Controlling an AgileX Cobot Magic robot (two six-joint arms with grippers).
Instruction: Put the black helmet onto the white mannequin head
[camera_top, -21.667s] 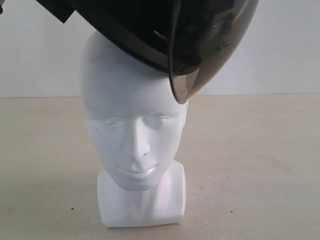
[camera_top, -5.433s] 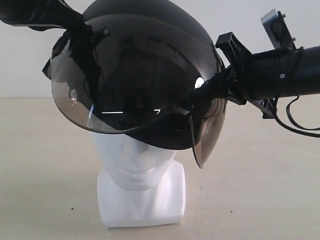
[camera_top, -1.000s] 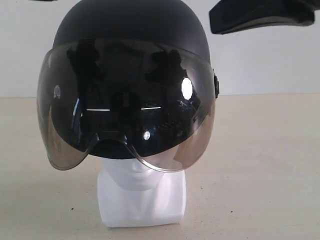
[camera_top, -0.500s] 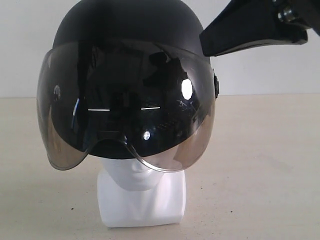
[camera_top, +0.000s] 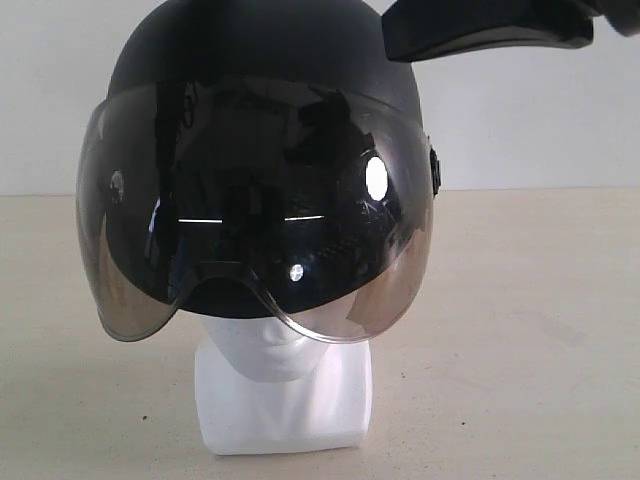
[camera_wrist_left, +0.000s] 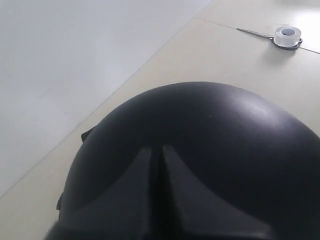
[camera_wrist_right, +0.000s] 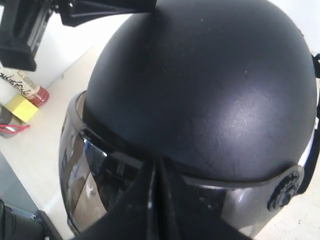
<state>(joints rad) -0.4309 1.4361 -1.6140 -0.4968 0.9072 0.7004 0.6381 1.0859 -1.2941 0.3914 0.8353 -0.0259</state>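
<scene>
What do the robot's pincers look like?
Both are plain matte black. The left pincer and the right pincer each have two flat fingers that narrow toward the tip, like a beak. In the exterior view, the right one looks like a long thin wedge. No cables or markings show.

My beige table (camera_top: 520, 330) is carrying the white mannequin head (camera_top: 285, 400), which is standing upright on its blocky base. From my left wrist I'm also seeing a clear tape roll (camera_wrist_left: 287, 36) lying on the tabletop.
</scene>
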